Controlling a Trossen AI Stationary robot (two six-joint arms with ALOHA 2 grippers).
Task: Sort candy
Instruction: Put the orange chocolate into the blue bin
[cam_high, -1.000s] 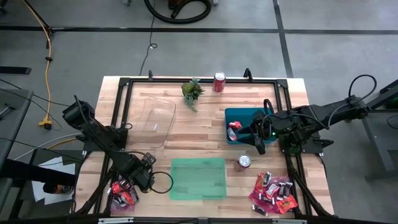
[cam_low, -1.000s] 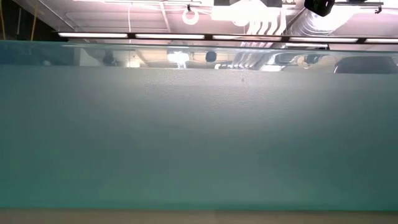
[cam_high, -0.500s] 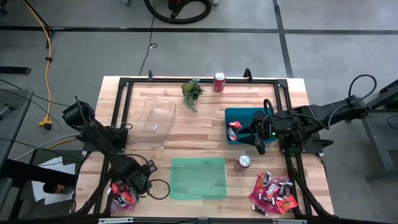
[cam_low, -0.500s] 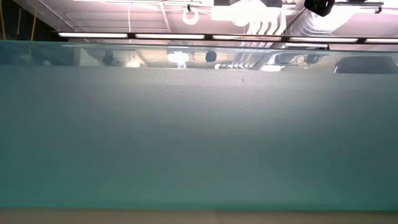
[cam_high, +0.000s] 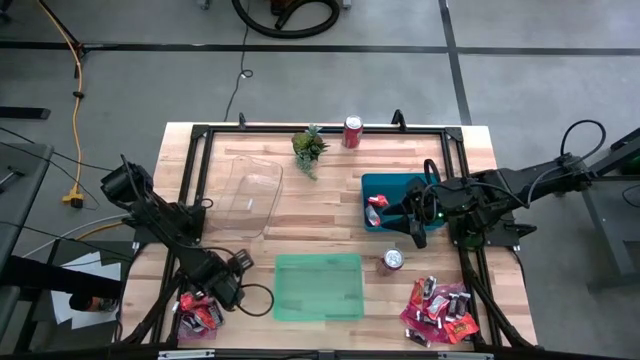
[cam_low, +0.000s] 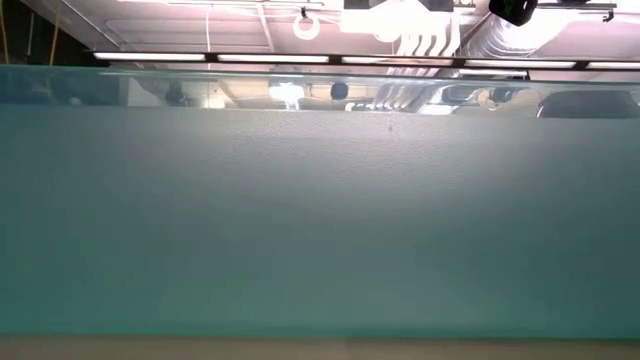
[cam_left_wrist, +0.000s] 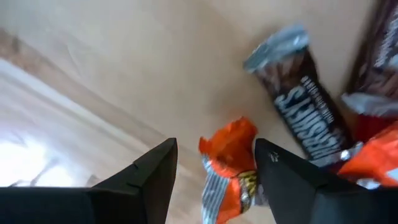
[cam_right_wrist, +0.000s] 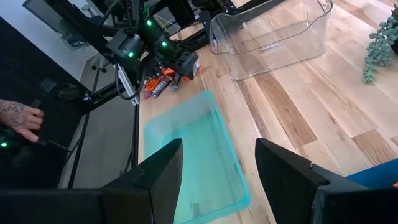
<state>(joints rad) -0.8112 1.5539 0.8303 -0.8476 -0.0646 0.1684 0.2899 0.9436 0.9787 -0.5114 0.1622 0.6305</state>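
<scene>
Candy lies in two heaps: one at the near left (cam_high: 198, 312), one at the near right (cam_high: 440, 308). My left gripper (cam_high: 214, 294) points down over the left heap. In the left wrist view it (cam_left_wrist: 214, 149) is open, its fingers on either side of a red-orange packet (cam_left_wrist: 229, 163); I cannot tell whether they touch it. A brown-and-silver bar (cam_left_wrist: 305, 107) lies on the wood just beyond. My right gripper (cam_high: 410, 218) hangs open and raised over the blue bin (cam_high: 398, 186), which holds a red candy (cam_high: 377, 203); nothing is between its fingers (cam_right_wrist: 217, 168).
A green tray (cam_high: 318, 287) lies at the near middle; its wall (cam_low: 320, 220) fills the low view. A clear tray (cam_high: 255, 195) sits beyond it on the left. Soda cans (cam_high: 352, 131) (cam_high: 393, 260) and a plant (cam_high: 309, 146) stand about. A person's hand (cam_right_wrist: 18, 121) shows off the table.
My left gripper has rolled a little about its downward line and eased toward the near-left candy heap, staying open. My right arm has kept still.
</scene>
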